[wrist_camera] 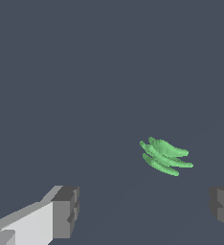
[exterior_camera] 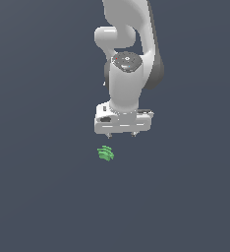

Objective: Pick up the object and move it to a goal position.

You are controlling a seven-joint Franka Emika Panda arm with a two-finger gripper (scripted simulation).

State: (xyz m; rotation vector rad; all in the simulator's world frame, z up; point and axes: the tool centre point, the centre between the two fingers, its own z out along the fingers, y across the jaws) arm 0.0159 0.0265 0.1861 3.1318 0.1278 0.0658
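The task looks barely begun: the green object [exterior_camera: 105,153] lies loose on the dark tabletop [exterior_camera: 38,197], ungrasped, and no goal marker shows in either view. The gripper [exterior_camera: 122,134] hovers above it with nothing held. In the wrist view its two fingers [wrist_camera: 66,210] stand wide apart with the ridged lump ahead of them, nearer one finger than the other and within the sideways span of the gap between them. In the exterior view the object sits below the gripper and toward the exterior view's left. Aligning, descending, closing, lifting and carrying all remain.
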